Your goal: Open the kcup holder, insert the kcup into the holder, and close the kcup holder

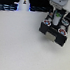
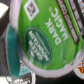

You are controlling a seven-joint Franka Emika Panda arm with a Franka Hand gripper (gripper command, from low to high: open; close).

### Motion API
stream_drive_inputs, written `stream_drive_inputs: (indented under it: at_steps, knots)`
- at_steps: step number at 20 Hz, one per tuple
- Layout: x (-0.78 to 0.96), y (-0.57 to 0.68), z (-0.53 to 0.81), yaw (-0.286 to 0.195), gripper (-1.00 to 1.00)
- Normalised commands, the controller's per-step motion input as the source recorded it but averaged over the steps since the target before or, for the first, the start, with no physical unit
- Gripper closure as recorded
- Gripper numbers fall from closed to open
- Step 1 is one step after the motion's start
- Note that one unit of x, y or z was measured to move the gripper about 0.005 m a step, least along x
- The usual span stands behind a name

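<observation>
Exterior view: white-and-black parallel gripper (image 1: 55, 19) hangs directly over the black boxy kcup holder (image 1: 54, 34), whose pull-out tray appears drawn out toward the camera. Resolution low; individual slots not resolvable.

Wrist view: frame filled by the small pod with glossy green foil lid printed "Dark Magic", the kcup (image 2: 47, 37), seen very close, just beneath the hand. A pod with a reddish-printed top (image 2: 80, 62) sits just beside it at the frame edge.

One teal-padded finger visible at the left of the wrist view, against the kcup's rim; cannot tell whether they are spread, closed, or clamped on the kcup, nor whether the kcup is seated.

Judgement: insertion step. To do it well, keep the kcup upright, centre it over a free slot beside the reddish pod, lower straight down, and release only once the rim is supported.
</observation>
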Motion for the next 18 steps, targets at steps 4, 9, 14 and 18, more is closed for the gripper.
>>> stream_drive_inputs:
  at_steps: [4,9,14,18]
  knots:
    - [0.09,0.09,0.20,-0.001,1.00]
    - [0.07,0.00,-0.08,-0.006,1.00]
    - [0.12,0.00,-0.15,-0.012,1.00]
    - [0.08,-0.01,-0.07,-0.022,1.00]
